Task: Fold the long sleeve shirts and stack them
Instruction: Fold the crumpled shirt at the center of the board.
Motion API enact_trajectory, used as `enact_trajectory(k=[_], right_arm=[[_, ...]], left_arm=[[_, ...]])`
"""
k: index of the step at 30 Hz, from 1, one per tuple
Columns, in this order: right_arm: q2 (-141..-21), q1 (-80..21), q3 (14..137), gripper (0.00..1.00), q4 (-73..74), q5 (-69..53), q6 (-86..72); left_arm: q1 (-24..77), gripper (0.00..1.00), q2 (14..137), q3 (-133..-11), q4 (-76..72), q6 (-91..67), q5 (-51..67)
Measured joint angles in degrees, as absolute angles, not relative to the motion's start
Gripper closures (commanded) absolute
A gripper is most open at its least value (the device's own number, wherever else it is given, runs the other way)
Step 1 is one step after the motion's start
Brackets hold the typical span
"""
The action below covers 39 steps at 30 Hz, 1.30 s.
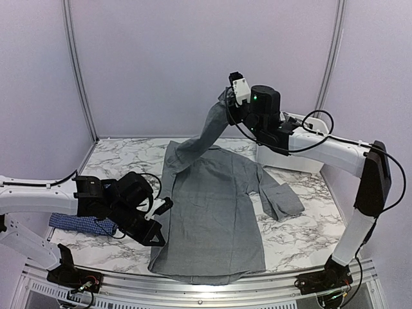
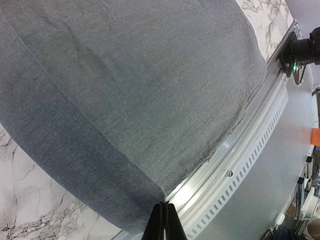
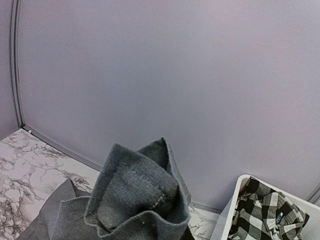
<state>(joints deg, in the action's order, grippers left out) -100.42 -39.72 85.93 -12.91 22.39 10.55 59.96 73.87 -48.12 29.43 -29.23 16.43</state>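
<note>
The grey long sleeve shirt (image 1: 212,212) lies spread flat down the middle of the marble table, its hem at the near rail. My right gripper (image 1: 228,106) is raised high at the back, shut on the cuff (image 3: 140,195) of one sleeve (image 1: 203,138), which stretches up from the shoulder. That bunched cuff hides the fingers in the right wrist view. My left gripper (image 1: 155,235) is shut on the shirt's near left edge (image 2: 150,190). The dark blue checked shirt (image 1: 80,224) lies folded at the left, partly under the left arm.
A white bin (image 1: 290,161) stands at the back right, holding a black-and-white plaid garment (image 3: 265,215). The shirt's other sleeve (image 1: 280,196) lies folded on the table to the right. A metal rail (image 2: 240,150) runs along the near edge, and lilac walls enclose the table.
</note>
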Motion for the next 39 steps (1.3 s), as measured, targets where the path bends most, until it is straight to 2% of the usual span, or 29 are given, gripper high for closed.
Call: enact_trajectory(k=[18, 39], right_arm=[[-95.2, -39.7, 81.8, 1.00, -10.7, 29.5, 13.3], [-95.1, -40.4, 79.1, 1.00, -2.6, 25.7, 7.4]], left_arm=[[60.0, 1.00, 81.5, -50.5, 27.1, -22.9, 24.9], [60.6, 0.98, 91.7, -52.4, 22.3, -21.4, 28.5]])
